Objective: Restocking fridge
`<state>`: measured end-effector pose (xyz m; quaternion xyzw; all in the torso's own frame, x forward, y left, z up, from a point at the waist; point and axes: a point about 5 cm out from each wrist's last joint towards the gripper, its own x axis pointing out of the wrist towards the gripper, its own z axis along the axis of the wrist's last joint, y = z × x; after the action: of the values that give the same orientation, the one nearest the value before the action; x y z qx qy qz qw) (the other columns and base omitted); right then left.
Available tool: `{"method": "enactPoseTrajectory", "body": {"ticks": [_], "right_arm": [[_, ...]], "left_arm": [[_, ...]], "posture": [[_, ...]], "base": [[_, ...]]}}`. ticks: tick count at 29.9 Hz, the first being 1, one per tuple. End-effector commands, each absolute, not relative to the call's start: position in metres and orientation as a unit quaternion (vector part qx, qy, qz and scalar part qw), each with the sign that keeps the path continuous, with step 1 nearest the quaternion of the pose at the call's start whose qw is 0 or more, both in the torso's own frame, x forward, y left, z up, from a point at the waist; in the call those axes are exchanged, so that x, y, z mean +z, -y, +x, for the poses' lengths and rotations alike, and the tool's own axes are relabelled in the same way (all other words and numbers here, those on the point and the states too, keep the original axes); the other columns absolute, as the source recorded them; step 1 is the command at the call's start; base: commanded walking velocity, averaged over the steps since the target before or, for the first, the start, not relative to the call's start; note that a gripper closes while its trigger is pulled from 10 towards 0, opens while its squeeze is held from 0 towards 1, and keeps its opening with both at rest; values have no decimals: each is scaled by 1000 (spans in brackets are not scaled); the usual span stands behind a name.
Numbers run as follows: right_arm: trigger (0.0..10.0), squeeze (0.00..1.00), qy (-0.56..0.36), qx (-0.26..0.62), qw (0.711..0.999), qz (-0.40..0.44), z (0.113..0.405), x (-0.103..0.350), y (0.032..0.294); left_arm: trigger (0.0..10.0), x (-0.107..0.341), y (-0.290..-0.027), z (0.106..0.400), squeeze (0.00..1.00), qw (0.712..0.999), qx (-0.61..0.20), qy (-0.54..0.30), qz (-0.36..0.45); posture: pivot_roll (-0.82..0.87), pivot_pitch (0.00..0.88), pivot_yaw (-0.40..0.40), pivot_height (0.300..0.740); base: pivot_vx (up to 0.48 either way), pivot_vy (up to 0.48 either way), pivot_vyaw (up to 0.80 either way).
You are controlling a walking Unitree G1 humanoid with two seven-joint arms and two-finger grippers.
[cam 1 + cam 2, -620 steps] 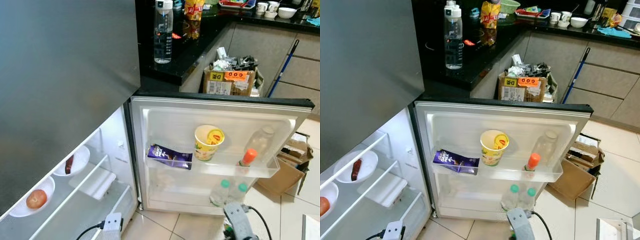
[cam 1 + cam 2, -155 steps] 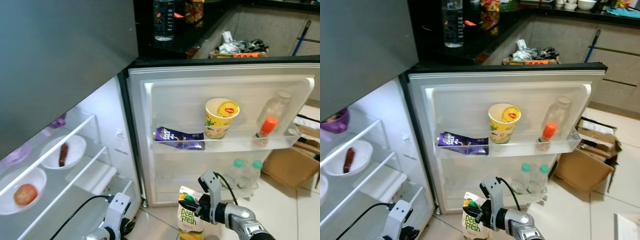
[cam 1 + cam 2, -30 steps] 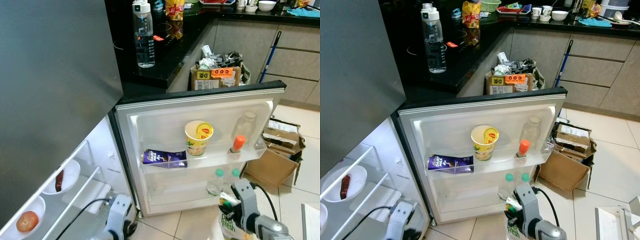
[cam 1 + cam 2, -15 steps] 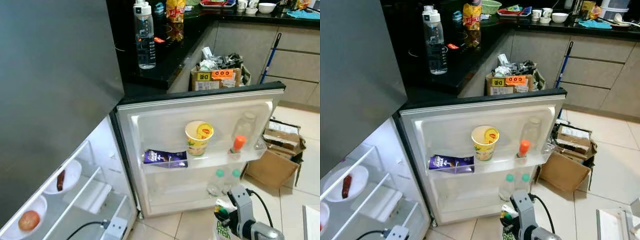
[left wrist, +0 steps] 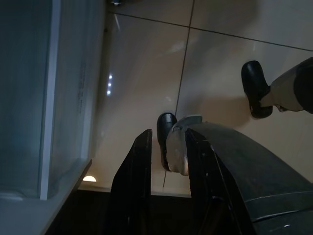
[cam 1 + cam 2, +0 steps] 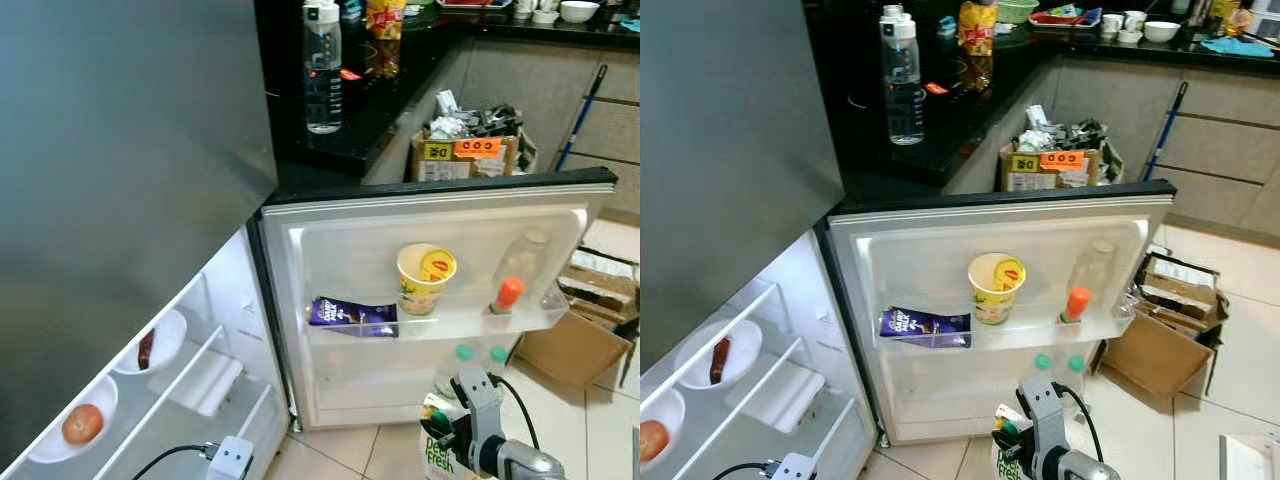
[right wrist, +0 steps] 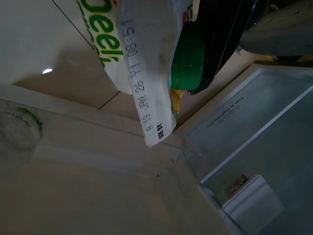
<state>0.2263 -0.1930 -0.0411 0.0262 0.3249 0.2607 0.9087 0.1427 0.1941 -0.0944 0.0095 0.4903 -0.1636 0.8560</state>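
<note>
The right gripper (image 6: 452,432) pinches a juice carton (image 6: 437,455) by its green cap (image 7: 185,61), low before the open fridge door (image 6: 440,225). Lift it upright and clear of the door shelf (image 6: 430,325) rim before setting it in. The left gripper (image 5: 166,161) hangs idle, fingers slightly apart.

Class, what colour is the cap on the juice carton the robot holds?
Green; the carton's cap shows best in the right wrist view.

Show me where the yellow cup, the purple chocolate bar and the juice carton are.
yellow cup (image 6: 424,278): left eye view, its side.
purple chocolate bar (image 6: 350,315): left eye view, wrapper middle.
juice carton (image 6: 437,456): left eye view, printed front.
</note>
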Motion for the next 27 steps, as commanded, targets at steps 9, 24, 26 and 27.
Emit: {"method": "enactPoseTrajectory", "body": {"ticks": [9, 24, 26, 27], "right_arm": [[10000, 0, -315, 259, 912, 39, 228, -39, 192], [10000, 0, -305, 312, 898, 50, 228, -37, 180], [10000, 0, -305, 312, 898, 47, 228, -37, 180], [10000, 0, -305, 313, 898, 48, 228, -37, 180]], "left_arm": [[10000, -95, -196, 140, 0, 851, -164, -498, 16], [10000, -96, -196, 138, 0, 849, -163, -502, 16], [10000, -96, -196, 138, 0, 849, -163, -502, 15], [10000, -96, -196, 138, 0, 849, -163, -502, 15]], "posture": [[-67, 0, -20, 740], [-65, 0, -18, 740], [-65, 0, -18, 740], [-66, 0, -17, 740]], "base": [[0, -469, 0], [0, -470, 530], [0, -469, 794], [0, -469, 794]]}}
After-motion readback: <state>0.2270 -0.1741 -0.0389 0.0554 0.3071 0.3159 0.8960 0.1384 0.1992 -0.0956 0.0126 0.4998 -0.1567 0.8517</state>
